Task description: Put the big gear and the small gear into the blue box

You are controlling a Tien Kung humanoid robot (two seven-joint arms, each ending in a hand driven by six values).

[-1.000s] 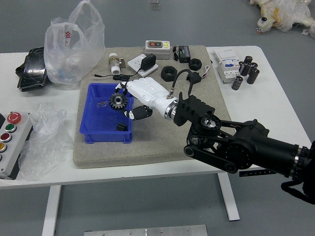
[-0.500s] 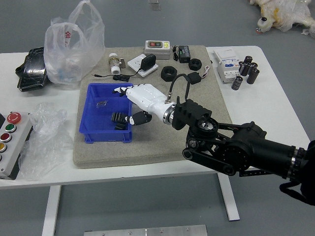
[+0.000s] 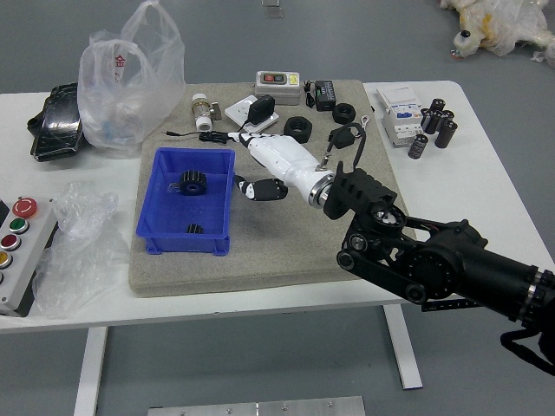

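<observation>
Blue box [image 3: 178, 243], left of centre: contained big gear [image 3: 192, 182], higher, and small gear [image 3: 195, 229], lower. Right hand [image 3: 286, 162], upper centre: fingers stood apart.

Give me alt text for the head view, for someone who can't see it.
A blue box holds a big gear toward its far side and a small gear nearer its front. The robot's right hand, open and empty, hovers beside the box over a gray mat on a white table.
</observation>
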